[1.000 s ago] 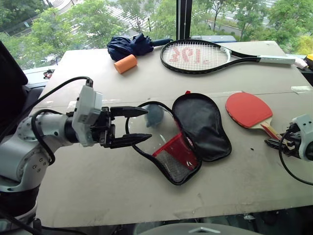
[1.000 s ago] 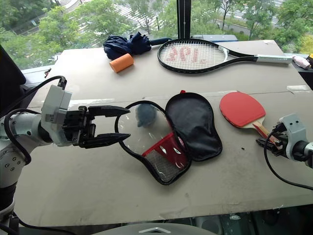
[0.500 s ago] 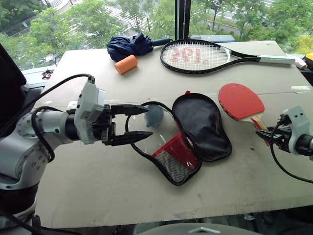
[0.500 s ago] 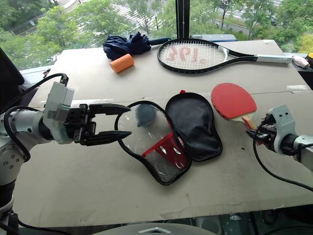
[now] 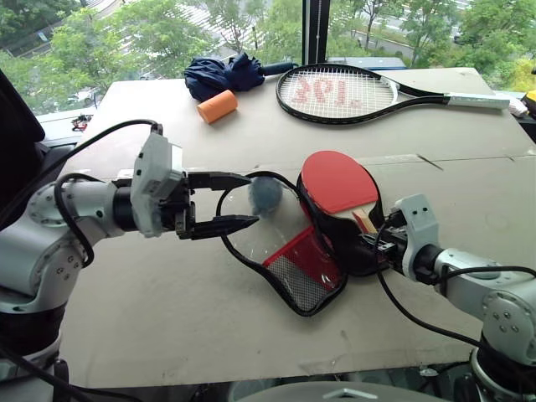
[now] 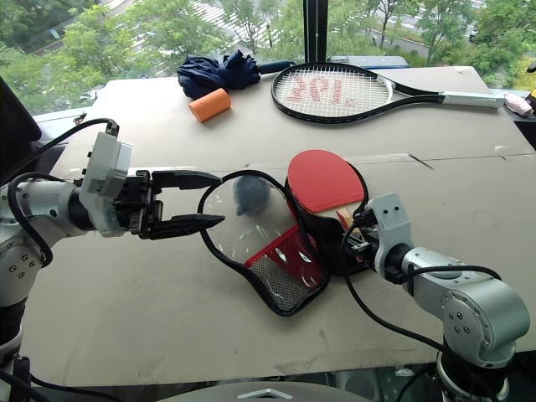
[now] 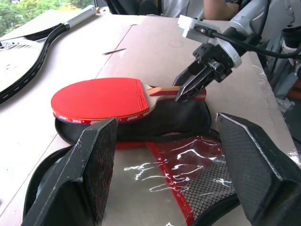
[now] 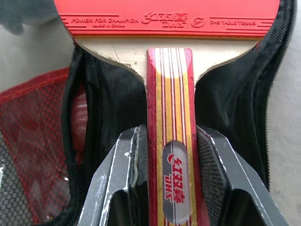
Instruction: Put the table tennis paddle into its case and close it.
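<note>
— What is the left gripper (image 5: 248, 201) doing over there, left of the case (image 5: 311, 243)?

— It is hanging just beside the case's raised, clear-fronted flap with its jaws standing wide apart and gripping nothing. That flap is propped up on its edge; the black-lined half is lying flat on the surface (image 5: 209, 335).

— And how is that case going to handle, do you reckon?

— Soft and floppy, I'd say. The fabric is sagging and would give under a push, so taking it by the stiff black edging of the raised flap looks wisest.

— Where is the table tennis paddle (image 5: 337, 182) sitting now?

— Its red face is hovering over the black-lined half of the case, to the right of the raised flap, roughly level. I cannot tell whether it is touching the lining yet.

— Who is holding it?

— The right gripper (image 5: 374, 244), on the case's right side. Its jaws are pinching the wooden handle, one on each side. The paddle looks stiff and light, and the smooth handle is the sensible place to grip; the rubber face is best left untouched.
</note>
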`<state>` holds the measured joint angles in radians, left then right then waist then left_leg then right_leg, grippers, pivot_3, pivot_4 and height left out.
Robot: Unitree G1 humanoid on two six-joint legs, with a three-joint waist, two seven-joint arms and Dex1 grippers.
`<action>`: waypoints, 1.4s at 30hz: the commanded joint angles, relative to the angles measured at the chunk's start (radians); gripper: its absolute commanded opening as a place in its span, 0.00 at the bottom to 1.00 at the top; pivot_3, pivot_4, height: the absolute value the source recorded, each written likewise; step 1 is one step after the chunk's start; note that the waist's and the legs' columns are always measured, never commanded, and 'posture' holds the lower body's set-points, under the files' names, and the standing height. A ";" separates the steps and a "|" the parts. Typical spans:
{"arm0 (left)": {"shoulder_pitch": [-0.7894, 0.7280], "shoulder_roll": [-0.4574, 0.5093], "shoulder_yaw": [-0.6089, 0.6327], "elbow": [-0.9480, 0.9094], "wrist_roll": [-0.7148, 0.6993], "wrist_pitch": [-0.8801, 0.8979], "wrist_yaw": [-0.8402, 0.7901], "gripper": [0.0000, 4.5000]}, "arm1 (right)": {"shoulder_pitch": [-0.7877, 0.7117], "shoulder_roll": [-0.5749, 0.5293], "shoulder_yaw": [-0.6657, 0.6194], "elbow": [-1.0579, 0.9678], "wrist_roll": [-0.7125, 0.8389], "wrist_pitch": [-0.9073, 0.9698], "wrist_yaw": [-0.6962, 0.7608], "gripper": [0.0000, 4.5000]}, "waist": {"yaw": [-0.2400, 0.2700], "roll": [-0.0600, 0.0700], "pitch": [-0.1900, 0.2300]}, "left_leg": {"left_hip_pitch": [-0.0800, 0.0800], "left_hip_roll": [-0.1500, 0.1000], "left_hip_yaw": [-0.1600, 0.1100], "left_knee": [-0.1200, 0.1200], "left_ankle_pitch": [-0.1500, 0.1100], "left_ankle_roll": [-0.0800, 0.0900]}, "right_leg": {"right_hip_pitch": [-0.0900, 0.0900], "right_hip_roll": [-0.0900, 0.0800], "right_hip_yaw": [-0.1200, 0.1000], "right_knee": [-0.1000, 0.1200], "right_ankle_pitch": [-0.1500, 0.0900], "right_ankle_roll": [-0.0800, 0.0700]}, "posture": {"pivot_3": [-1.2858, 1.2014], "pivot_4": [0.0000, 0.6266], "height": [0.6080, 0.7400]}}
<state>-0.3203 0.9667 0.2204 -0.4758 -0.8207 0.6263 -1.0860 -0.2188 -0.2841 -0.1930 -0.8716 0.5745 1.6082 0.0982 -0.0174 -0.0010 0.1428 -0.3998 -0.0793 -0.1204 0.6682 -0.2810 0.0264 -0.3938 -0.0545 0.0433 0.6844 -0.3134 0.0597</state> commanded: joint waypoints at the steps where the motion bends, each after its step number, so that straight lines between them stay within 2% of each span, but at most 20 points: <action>1: -0.038 -0.002 -0.004 -0.040 -0.020 0.025 0.038 0.76 | 0.010 0.019 0.010 -0.064 -0.009 0.006 -0.040 0.19 | 0.000 0.000 0.000 | 0.000 0.000 0.000 0.000 0.000 0.000 | -0.001 0.000 0.000 0.001 0.000 0.000 | 0.52 0.24 1.00; 6: -0.074 -0.018 -0.036 -0.066 -0.027 0.057 0.082 0.76 | 0.000 0.041 0.098 -0.054 -0.028 0.006 -0.066 0.19 | -0.009 0.000 0.000 | 0.000 0.000 0.000 0.000 0.001 -0.001 | -0.002 0.000 0.000 0.006 0.000 0.000 | 0.52 0.24 1.00; 14: -0.056 -0.026 -0.032 -0.080 -0.026 0.062 0.090 0.76 | -0.012 0.046 0.126 -0.011 -0.081 0.006 -0.071 0.19 | -0.021 0.000 0.000 | 0.001 0.000 0.000 0.001 0.001 -0.002 | -0.003 0.000 0.000 0.009 0.000 0.000 | 0.52 0.24 1.00; 20: 0.008 -0.015 0.016 -0.055 -0.013 0.024 0.036 0.76 | -0.025 0.044 0.156 0.013 -0.118 -0.021 -0.063 0.19 | -0.024 0.000 0.000 | 0.001 0.000 0.000 0.000 0.001 -0.002 | -0.003 0.000 0.000 0.009 0.000 0.000 | 0.52 0.24 1.00; 22: 0.025 -0.010 0.033 -0.044 -0.011 0.011 0.017 0.76 | -0.031 0.040 0.169 0.017 -0.120 -0.035 -0.050 0.41 | -0.022 0.000 0.000 | 0.001 0.000 0.000 0.000 0.001 -0.002 | -0.003 0.000 0.000 0.009 0.000 0.000 | 0.52 0.24 1.00; 24: 0.042 -0.006 0.050 -0.036 -0.010 0.001 0.001 0.76 | -0.034 0.035 0.182 0.016 -0.114 -0.042 -0.033 0.56 | -0.024 0.000 0.000 | 0.001 0.000 0.001 0.001 0.001 -0.002 | -0.003 0.000 0.000 0.009 0.000 0.000 | 0.52 0.24 1.00; 27: 0.071 -0.004 0.073 -0.027 -0.005 -0.018 -0.021 0.76 | -0.036 0.025 0.192 0.018 -0.113 -0.053 -0.012 0.91 | -0.023 0.000 0.000 | 0.001 0.000 0.001 0.001 0.001 -0.002 | -0.003 0.000 0.000 0.009 0.000 0.000 | 0.52 0.24 1.00; 28: 0.082 -0.003 0.083 -0.021 -0.002 -0.026 -0.031 0.76 | -0.039 0.024 0.193 0.022 -0.117 -0.056 -0.009 0.99 | -0.023 0.000 0.000 | 0.001 0.000 0.001 0.001 0.001 -0.002 | -0.003 0.000 0.000 0.009 0.000 0.000 | 0.52 0.24 1.00; 42: 0.178 -0.003 0.149 0.057 0.034 -0.115 -0.125 0.76 | -0.023 -0.049 0.221 0.059 -0.149 -0.120 0.034 0.99 | -0.023 0.000 0.000 | 0.001 0.000 0.001 0.001 0.001 -0.002 | -0.003 0.000 0.000 0.009 0.000 0.000 | 0.52 0.24 1.00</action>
<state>-0.1419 0.9534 0.3329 -0.4171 -0.7863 0.5356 -1.2003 -0.2409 -0.3296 0.0225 -0.8002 0.4306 1.5173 0.1250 -0.0403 -0.0010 0.1427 -0.3986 -0.0788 -0.1195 0.6687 -0.2797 0.0243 -0.3966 -0.0544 0.0431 0.6932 -0.3136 0.0594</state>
